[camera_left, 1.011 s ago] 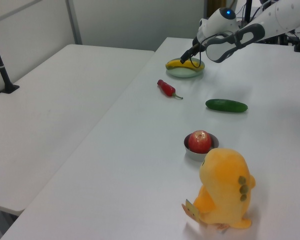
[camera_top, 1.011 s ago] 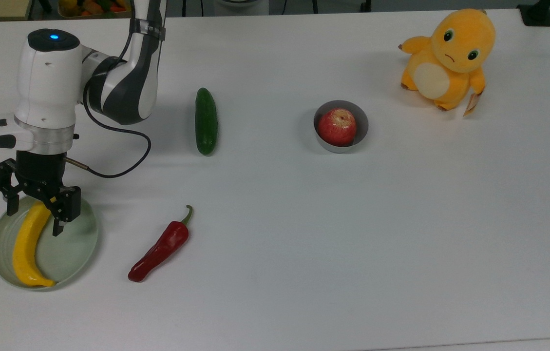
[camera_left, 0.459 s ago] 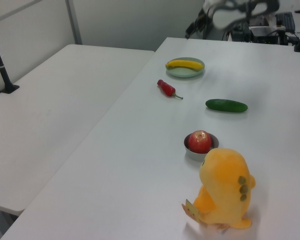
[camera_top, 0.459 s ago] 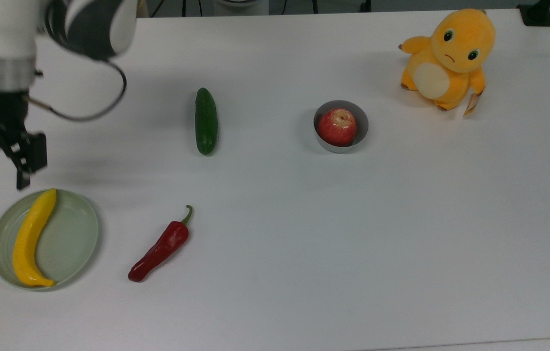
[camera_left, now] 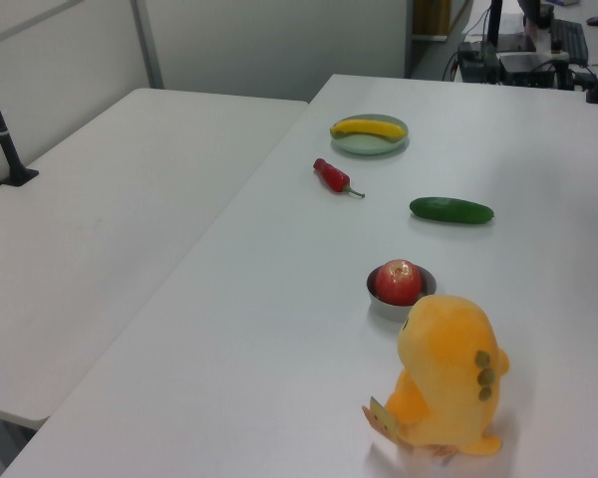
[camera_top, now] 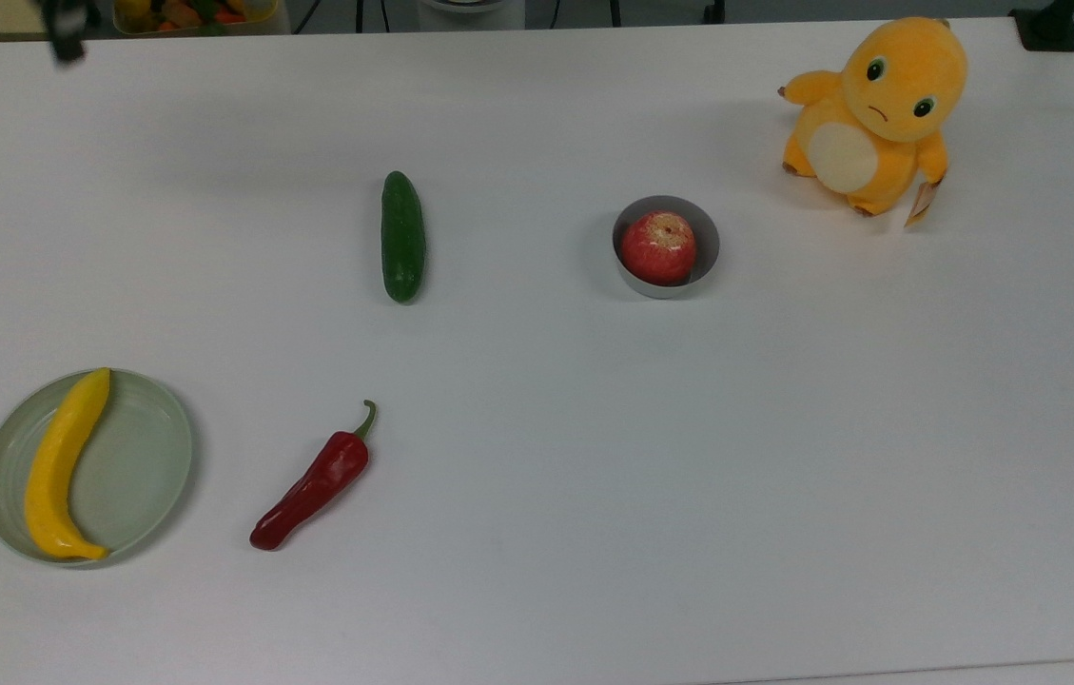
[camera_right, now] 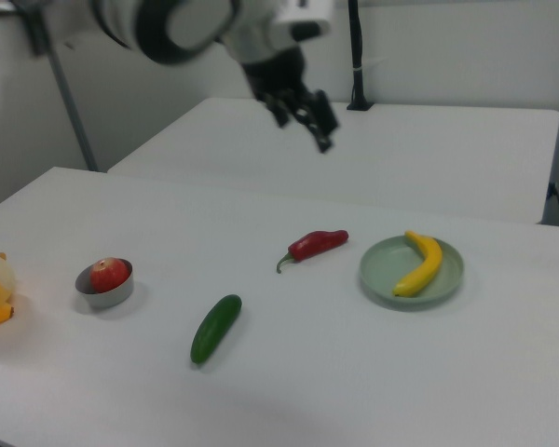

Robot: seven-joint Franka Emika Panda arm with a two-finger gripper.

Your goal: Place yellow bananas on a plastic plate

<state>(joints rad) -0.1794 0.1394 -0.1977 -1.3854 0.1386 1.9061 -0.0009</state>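
The yellow bananas (camera_top: 61, 466) are a single curved banana lying inside the pale green plastic plate (camera_top: 137, 457), along its left side in the top view. It has nothing gripping it. The left view shows the banana (camera_left: 367, 127) on the plate (camera_left: 379, 145) at the far end of the table. In the right view my gripper (camera_right: 303, 128) hangs open and empty, high above the table, up and left of the banana (camera_right: 421, 264) and plate (camera_right: 382, 265). Two dark fingertips poke in at the top view's upper left edge.
A red chili pepper (camera_top: 313, 485) lies right of the plate in the top view. A dark green cucumber (camera_top: 402, 236) lies further back. A small grey bowl (camera_top: 703, 233) holds a red apple. An orange plush toy (camera_top: 874, 114) stands at the back right. A second table (camera_left: 110, 199) adjoins.
My open gripper lifted off the banana on the plate and drew back and up to the top view's upper left corner. The banana stayed on the plate.
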